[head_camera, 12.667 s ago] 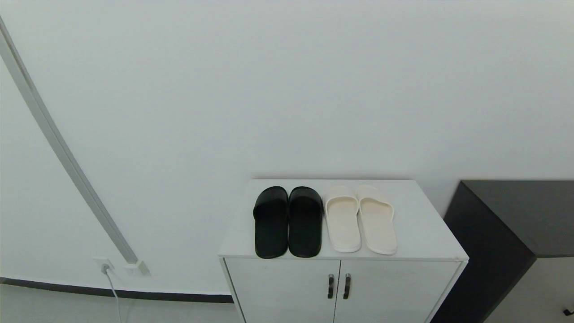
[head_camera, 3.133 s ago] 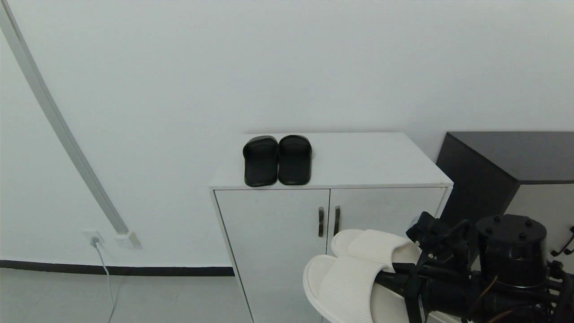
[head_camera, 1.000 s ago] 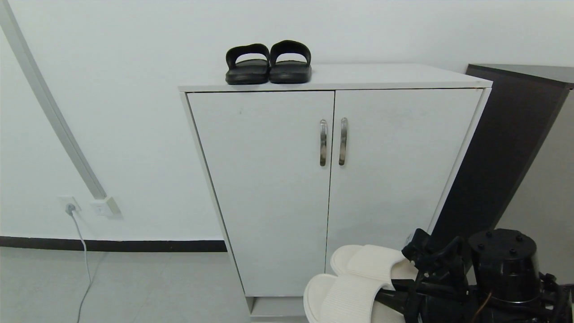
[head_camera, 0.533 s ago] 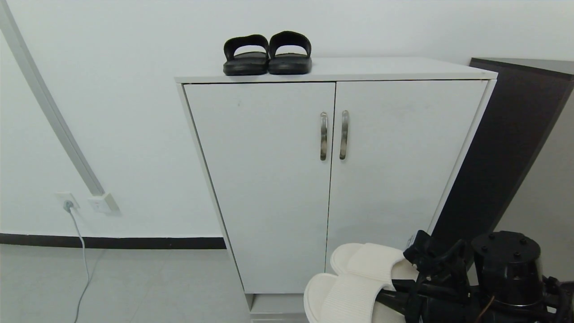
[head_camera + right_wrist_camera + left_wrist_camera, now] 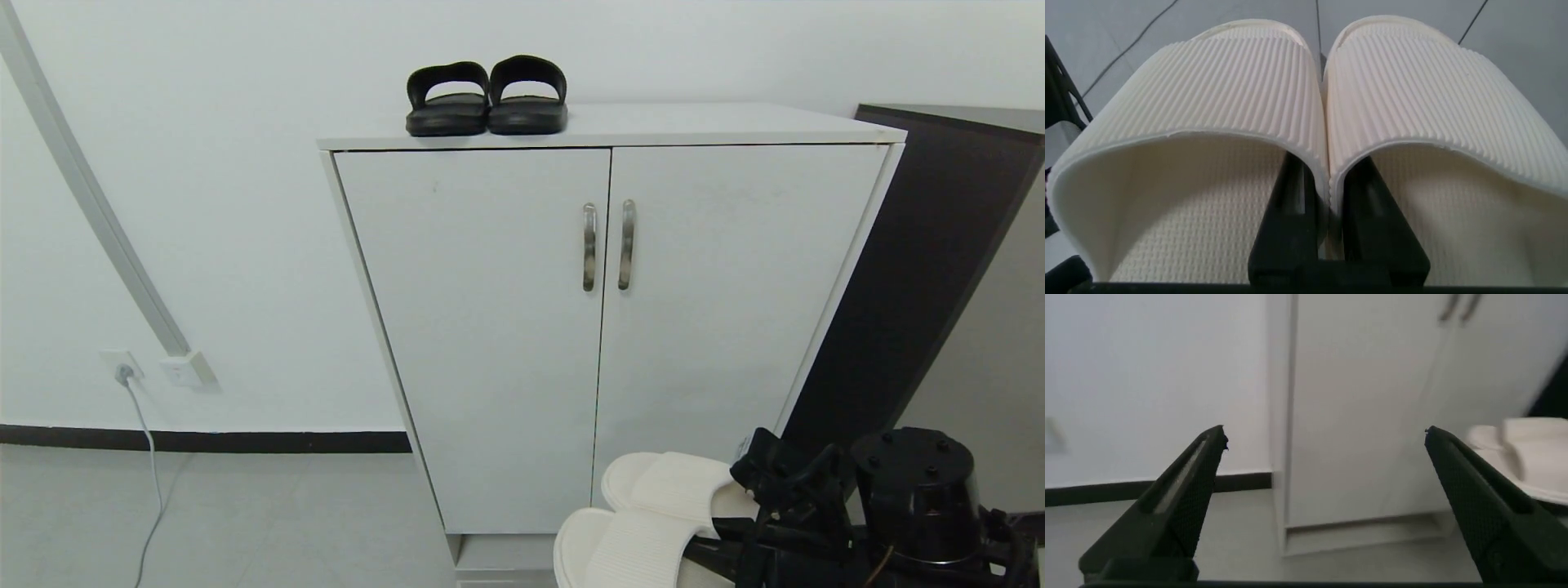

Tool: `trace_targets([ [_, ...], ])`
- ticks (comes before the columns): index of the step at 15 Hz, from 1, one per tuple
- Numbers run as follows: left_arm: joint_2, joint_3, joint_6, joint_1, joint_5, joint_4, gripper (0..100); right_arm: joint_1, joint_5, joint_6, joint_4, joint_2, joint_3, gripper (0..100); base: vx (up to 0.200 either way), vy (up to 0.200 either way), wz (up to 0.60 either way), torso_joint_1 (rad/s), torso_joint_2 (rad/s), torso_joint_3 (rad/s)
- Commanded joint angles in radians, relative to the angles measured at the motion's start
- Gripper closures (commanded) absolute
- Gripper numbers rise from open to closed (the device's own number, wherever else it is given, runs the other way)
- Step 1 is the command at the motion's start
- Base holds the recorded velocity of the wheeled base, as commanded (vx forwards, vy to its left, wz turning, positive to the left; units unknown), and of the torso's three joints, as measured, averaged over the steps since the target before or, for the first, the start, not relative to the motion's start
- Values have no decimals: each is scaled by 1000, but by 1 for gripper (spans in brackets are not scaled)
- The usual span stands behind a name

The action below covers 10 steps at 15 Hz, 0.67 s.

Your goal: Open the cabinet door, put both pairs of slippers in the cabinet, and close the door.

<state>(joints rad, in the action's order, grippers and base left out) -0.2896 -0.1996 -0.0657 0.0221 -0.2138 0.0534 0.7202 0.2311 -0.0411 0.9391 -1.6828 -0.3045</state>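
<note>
Cream slippers [image 5: 653, 490] hang low before the cabinet [image 5: 735, 124], R gripper [image 5: 1327, 204] clamped on their inner sides, black pair [image 5: 487, 94] on cabinet top, doors [image 5: 490, 327] shut, L gripper [image 5: 1324, 434] spread wide & empty; risk: opening door swings into held pair, knocking it loose.

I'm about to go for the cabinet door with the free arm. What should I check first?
1. Right claw shut on the white slippers, both held: ok.
2. Left claw open and empty: ok.
3. Cabinet doors both closed, nothing can go in yet: not ok.
4. Handles in plain sight, unobstructed: ok.
5. Black slippers on the cabinet top, clear of the doors: ok.
6. Room for a door to swing past the held slippers: cannot tell.
</note>
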Motion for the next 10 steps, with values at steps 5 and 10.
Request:
trace_targets([
  [5,-665,-90,-23,116,-197,399,0,11,1,0,17,-2,4,100,0,0,0,0,0,0],
  [10,-916,-331,-91,343,-196,494,0,10,1,0,32,-3,11,100,0,0,0,0,0,0],
])
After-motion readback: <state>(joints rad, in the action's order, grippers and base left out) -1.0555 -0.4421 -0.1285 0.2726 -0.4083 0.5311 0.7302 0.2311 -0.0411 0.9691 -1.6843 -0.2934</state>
